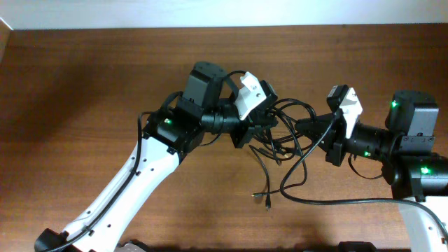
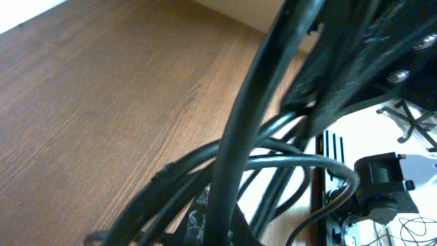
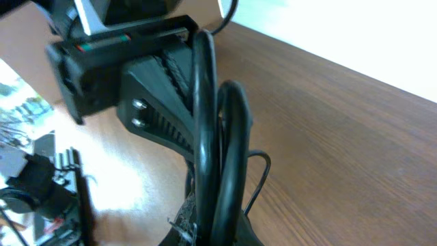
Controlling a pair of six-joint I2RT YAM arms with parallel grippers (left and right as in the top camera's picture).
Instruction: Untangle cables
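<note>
Cables (image 1: 278, 137) over brown wooden table (image 1: 84, 91)

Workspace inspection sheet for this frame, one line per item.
Surface: wooden table, no spills or damage seen.
Job's things: cables bunched in one tangle between the two grippers; plug ends hang in the air below it.
Clutter: nothing seen.
Grippers: left gripper shut on strands of the tangle; right gripper shut on strands from the other side.
Cables: arm wiring runs along the left arm, apart from the tangle.
Surroundings: white wall along the table's far edge.
</note>
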